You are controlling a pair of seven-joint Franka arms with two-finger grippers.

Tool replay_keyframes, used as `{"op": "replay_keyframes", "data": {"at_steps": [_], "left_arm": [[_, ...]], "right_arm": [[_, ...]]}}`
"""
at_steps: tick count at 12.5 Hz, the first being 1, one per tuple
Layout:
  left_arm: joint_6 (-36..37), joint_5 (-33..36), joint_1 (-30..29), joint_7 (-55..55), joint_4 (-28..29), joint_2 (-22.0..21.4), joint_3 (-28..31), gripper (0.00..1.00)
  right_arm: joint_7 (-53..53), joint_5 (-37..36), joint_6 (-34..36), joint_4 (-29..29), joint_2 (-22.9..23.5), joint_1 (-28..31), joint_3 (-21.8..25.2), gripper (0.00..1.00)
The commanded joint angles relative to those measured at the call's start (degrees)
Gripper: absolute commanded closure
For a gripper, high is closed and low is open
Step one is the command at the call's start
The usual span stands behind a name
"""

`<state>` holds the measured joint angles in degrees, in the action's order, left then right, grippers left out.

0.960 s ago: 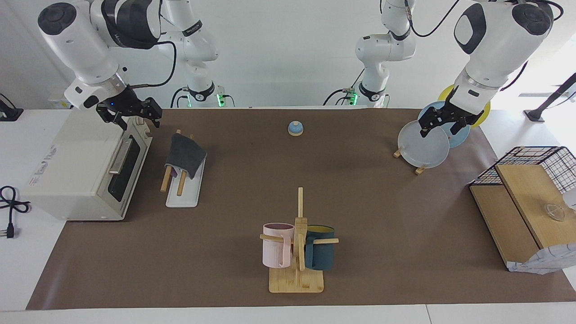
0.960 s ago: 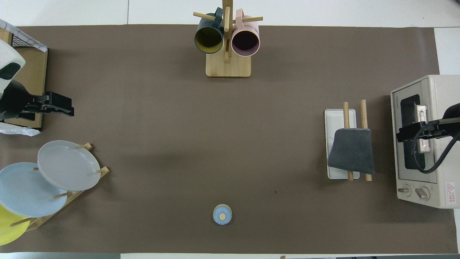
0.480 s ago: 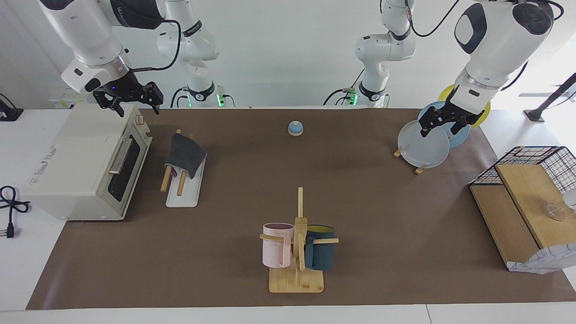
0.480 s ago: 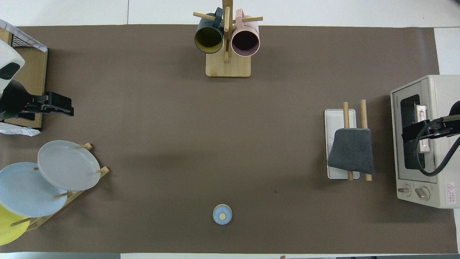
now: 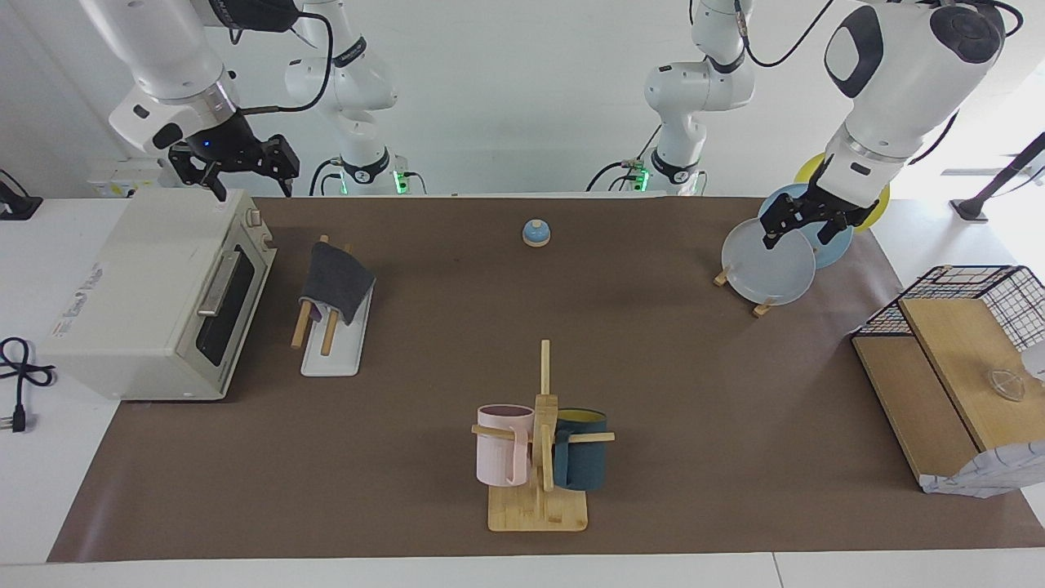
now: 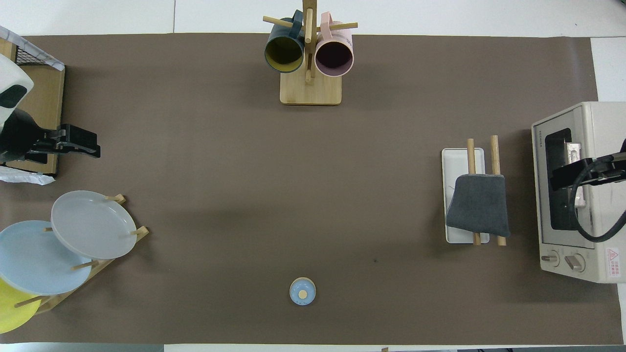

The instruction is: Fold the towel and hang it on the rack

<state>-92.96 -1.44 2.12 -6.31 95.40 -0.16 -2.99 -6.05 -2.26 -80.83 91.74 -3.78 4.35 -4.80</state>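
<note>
The towel [image 5: 335, 282] hangs folded over the rack [image 5: 300, 331], dark grey face outward, at the end of the rods nearer the robots. From above, the towel [image 6: 478, 208] covers the nearer half of the rack [image 6: 470, 156] and part of its white base. My right gripper [image 5: 251, 186] hangs open and empty, high over the door side of the toaster oven, apart from the towel; the overhead view puts the right gripper [image 6: 555, 180] over the oven door. My left gripper [image 5: 793, 239] waits open and empty beside the plate stand, also seen as the left gripper [image 6: 93, 149].
A white toaster oven [image 5: 147, 302] stands beside the rack at the right arm's end. A mug tree [image 5: 539, 457] with pink and teal mugs sits farther from the robots. A plate stand [image 5: 767, 261], a small blue bell [image 5: 535, 233] and a wire basket with wooden boards [image 5: 947, 359] are also there.
My right gripper has risen higher over the oven's door side. The towel, rack and left arm have not moved.
</note>
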Motion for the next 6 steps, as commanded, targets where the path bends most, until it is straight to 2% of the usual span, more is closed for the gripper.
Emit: {"op": "replay_keyframes", "data": {"at_steps": [1,3,6], "left_arm": [[-0.5,-0.5,0.0,-0.4,0.2,-0.7,0.3,0.00],[-0.5,-0.5,0.0,-0.4,0.2,-0.6,0.3,0.00],[-0.5,-0.5,0.0,-0.4,0.2,-0.7,0.3,0.00]], "right_arm": [[3.1,0.6,0.6,-1.6,1.4,-2.6,0.5,0.00],[3.8,0.3,1.1,-2.4,3.3,-6.4,3.6,0.00],[4.6,0.4,2.0,-2.4,3.2,-7.2,6.5,0.00]]}}
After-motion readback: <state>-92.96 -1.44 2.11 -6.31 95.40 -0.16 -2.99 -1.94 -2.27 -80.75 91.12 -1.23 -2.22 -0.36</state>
